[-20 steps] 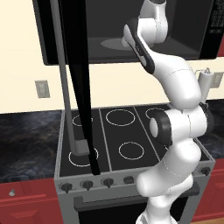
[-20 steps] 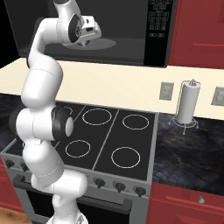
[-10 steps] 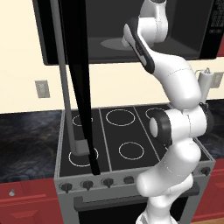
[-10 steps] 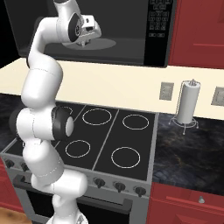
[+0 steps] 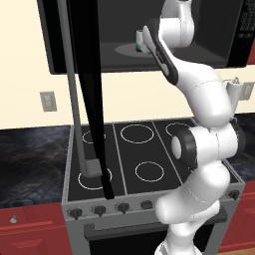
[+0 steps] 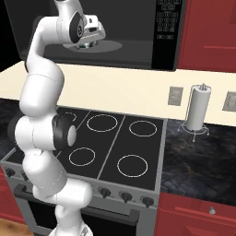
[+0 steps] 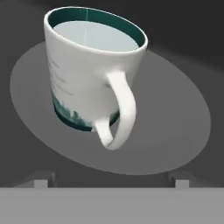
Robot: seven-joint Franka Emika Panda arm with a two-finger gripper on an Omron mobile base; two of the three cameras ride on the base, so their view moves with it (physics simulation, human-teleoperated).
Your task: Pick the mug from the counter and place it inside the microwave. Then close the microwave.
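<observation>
There is one mug (image 7: 89, 70), standing on the one round grey turntable (image 7: 175, 127) inside the one microwave (image 5: 219, 35), whose single door (image 5: 87, 89) hangs open with one long grey bar handle (image 5: 73, 99) on it. Below the microwave sits one stovetop (image 6: 110, 147) marked with six white burner rings and fronted by one row of dark knobs, five of which show in the left base view. To the right of the stovetop, one paper towel roll (image 6: 199, 108) stands on the counter (image 6: 198, 156), with two wall outlets (image 6: 175, 96) beside it and a third left of the microwave.
</observation>
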